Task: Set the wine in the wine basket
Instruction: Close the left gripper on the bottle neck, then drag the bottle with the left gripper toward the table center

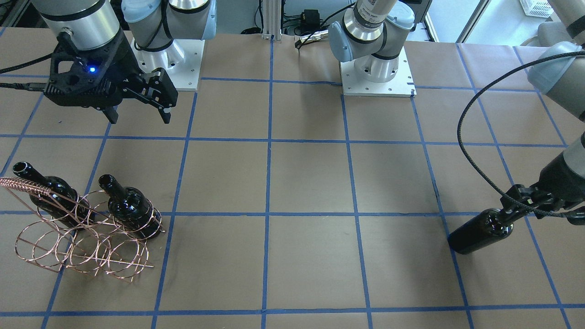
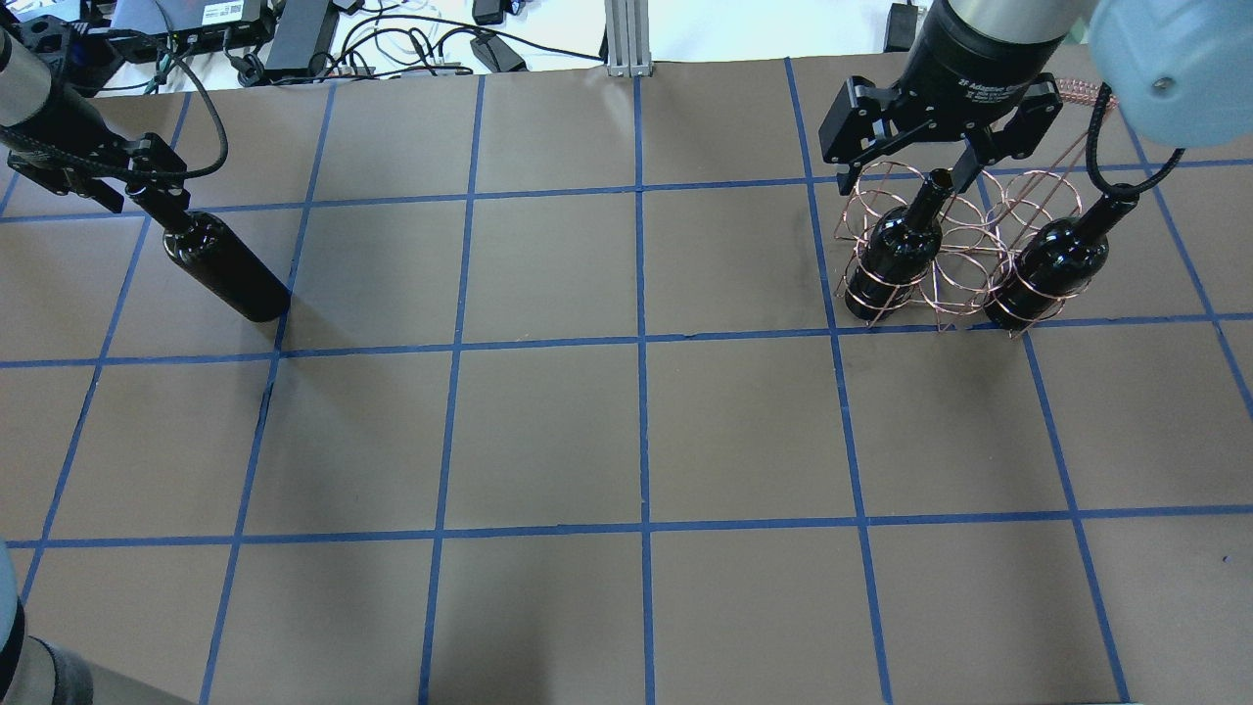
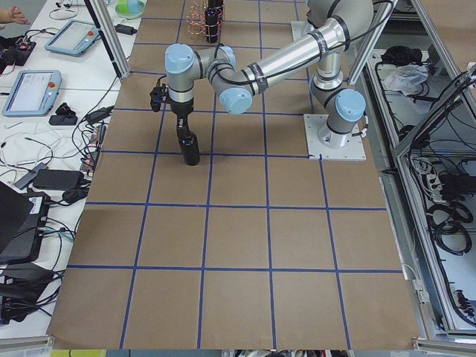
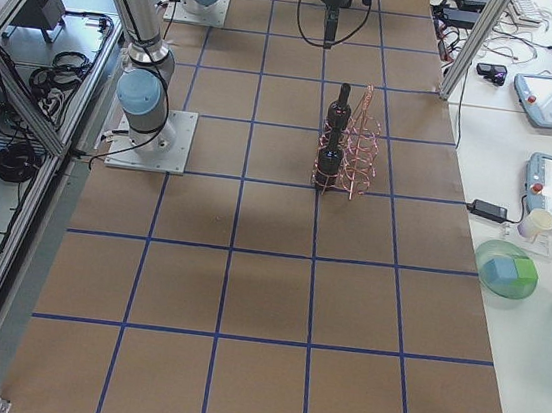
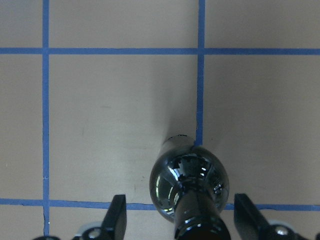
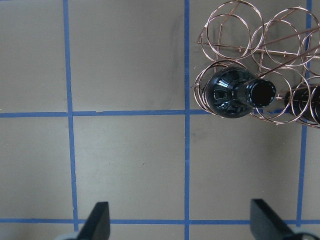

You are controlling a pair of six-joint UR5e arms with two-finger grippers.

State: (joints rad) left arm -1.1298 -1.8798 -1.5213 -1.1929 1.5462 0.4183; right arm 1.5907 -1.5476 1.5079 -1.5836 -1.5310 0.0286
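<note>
The wine point(image 2: 220, 269) stands upright at the table's left end, well apart from the wine basket point(image 1: 87, 246) — the pick-up is in hand. The left gripper point(image 5: 182, 217) straddles its neck, jaws wide, seemingly not yet touching; next it must close, lift and carry across. The right gripper point(image 1: 139, 118) hangs spread and empty above the basket

A counter point(image 2: 636, 441) covered in brown paper carries a grid of blue tape lines point(image 2: 641, 343). On the robot's right side, towards the far edge, stands a copper-coloured thin-wire wine basket point(image 1: 84, 237) of round rings with a twisted handle. Two glossy near-black glass bottles point(image 2: 899, 257) point(image 2: 1047, 274) stand upright in rings with an empty one between them. On the left side a third matching wine bottle point(image 2: 230, 269) stands upright on the paper, well apart from the basket. Two white square base plates point(image 1: 377, 87) point(image 1: 183, 77) sit at the robot's edge.
</note>
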